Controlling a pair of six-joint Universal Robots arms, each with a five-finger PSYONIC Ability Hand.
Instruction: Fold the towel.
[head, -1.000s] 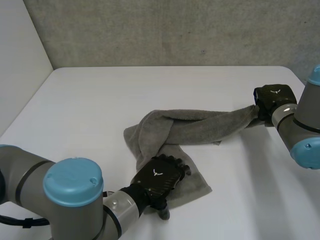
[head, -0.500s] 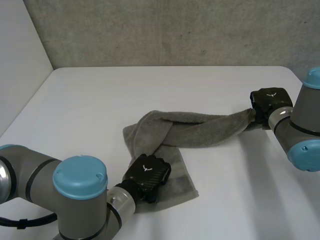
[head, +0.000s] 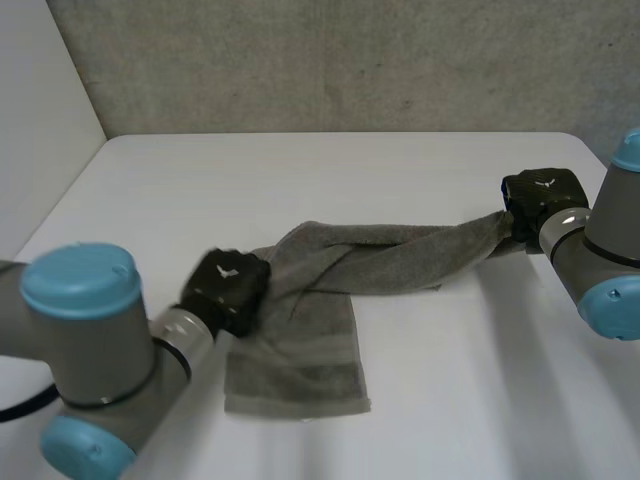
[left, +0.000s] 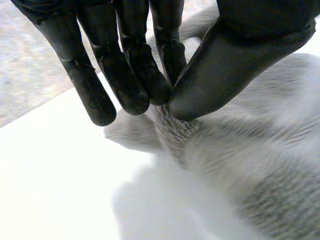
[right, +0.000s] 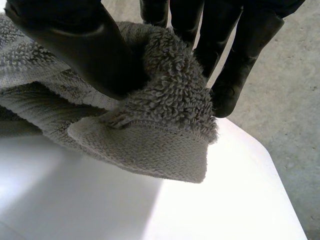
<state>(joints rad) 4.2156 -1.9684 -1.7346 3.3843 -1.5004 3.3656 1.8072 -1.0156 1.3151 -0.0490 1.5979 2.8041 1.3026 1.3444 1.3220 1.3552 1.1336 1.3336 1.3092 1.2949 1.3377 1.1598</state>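
A grey towel (head: 330, 290) lies twisted across the middle of the white table (head: 300, 180). One end is stretched toward the right; a flat flap hangs toward the front. My left hand (head: 228, 288) is at the towel's left edge. In the left wrist view its thumb (left: 225, 70) and fingers (left: 135, 75) pinch a fold of the towel (left: 240, 150). My right hand (head: 541, 200) holds the towel's right end lifted off the table. The right wrist view shows its thumb (right: 85, 45) and fingers pinching the towel's hemmed corner (right: 160, 120).
A grey wall (head: 330, 60) stands behind the table's far edge. Bare white table surface surrounds the towel on every side. The table's right far corner (right: 270, 165) lies just past my right hand.
My left hand has moved left and back from the towel's front flap to its left edge and closed on it. The front flap shifted left. My right hand has stayed nearly in place.
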